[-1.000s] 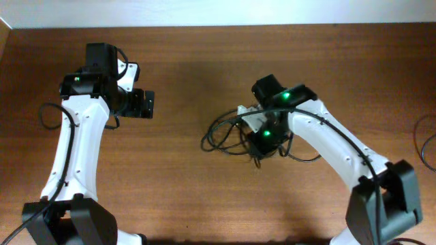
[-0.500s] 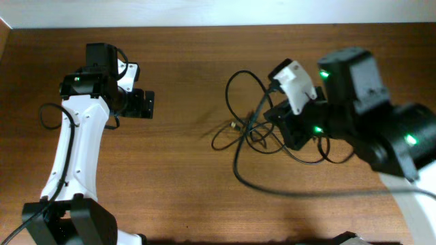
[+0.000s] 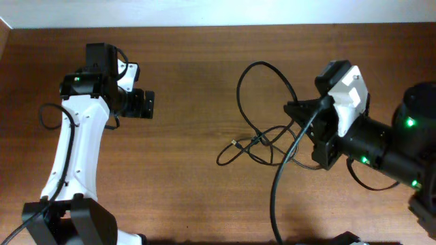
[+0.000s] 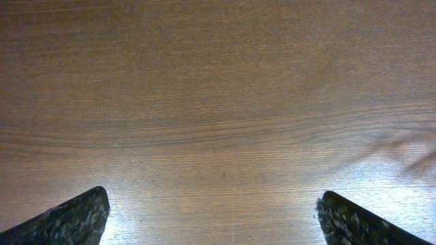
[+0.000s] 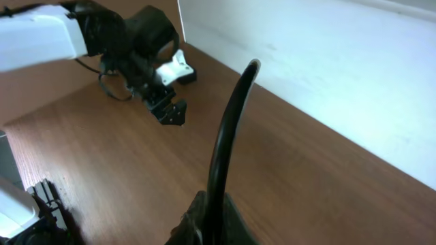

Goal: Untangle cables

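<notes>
Black cables (image 3: 262, 139) lie in loose loops on the wooden table (image 3: 184, 190), right of centre. One strand rises to the right gripper (image 3: 306, 112), whose jaws are clamped on it. The left gripper (image 3: 144, 104) hangs well apart from them, jaws spread wide.

The left arm (image 3: 68, 146) comes up from the counter's near-left corner and stretches toward the far edge. Its wrist is bent, so the left claw (image 3: 144, 103) points down at the counter with its jaws spread wide. Its two fingertips (image 4: 75, 218) show at the bottom corners of the left wrist view. The right arm (image 3: 381, 146) stands high over the counter's right side. The right claw (image 3: 300, 112) points toward the left edge, pinched tight on a cable (image 5: 228, 129).
</notes>
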You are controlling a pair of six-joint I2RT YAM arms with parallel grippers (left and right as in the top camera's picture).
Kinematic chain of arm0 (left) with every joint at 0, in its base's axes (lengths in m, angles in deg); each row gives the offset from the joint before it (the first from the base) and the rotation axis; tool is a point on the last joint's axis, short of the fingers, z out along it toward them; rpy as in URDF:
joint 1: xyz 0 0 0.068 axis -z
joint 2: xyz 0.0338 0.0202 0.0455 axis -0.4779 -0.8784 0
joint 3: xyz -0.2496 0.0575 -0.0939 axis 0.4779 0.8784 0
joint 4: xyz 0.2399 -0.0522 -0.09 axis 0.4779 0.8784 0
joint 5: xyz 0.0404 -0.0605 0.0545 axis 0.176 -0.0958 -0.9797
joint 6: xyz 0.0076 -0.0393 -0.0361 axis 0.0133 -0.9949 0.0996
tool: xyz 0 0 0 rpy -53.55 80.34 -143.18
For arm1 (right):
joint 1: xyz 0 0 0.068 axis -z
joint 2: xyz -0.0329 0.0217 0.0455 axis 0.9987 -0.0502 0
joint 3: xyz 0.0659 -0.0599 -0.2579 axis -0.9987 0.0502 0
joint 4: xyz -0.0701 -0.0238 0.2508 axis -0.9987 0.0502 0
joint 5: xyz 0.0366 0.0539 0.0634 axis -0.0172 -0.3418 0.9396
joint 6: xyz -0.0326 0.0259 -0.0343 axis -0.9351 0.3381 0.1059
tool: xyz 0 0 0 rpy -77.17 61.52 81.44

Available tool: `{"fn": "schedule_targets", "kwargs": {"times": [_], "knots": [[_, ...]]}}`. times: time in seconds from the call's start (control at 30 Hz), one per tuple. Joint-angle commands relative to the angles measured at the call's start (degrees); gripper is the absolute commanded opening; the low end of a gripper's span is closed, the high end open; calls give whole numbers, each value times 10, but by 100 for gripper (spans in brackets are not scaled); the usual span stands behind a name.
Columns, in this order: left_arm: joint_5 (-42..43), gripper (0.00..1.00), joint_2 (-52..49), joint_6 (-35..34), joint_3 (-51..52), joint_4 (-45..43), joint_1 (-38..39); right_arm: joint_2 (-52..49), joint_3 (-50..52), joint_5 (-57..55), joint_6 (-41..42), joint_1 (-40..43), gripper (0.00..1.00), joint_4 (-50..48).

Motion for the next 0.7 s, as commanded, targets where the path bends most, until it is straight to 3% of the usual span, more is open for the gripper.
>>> {"fn": "schedule_targets", "kwargs": {"times": [0.0,0.1,0.37,0.4,0.43,0.5,0.53,0.57,0.67], "knots": [[6,99,-1,7,-6,-1,-2,-16,-8,-5,0,2,4,0],[-30,99,-1,18,-6,-2,-2,-26,-8,-6,0,2,4,13],[-25,99,-1,13,-6,-5,-2,-26,-8,-29,0,2,4,58],[14,99,-1,-8,-6,-26,-2,-26,-8,-29,0,2,4,71],[128,99,-1,-52,-6,-19,-2,-26,-8,-29,0,2,4,82],[197,99,-1,-68,-6,-22,-2,-25,-8,-29,12,2,4,95],[318,99,-2,-68,-6,-13,0,-25,-8,-29,11,2,4,100],[398,99,-2,-19,-6,2,7,-25,-8,-29,25,2,4,94],[501,99,-2,278,-6,131,82,-19,-8,-29,79,2,4,55]]}}
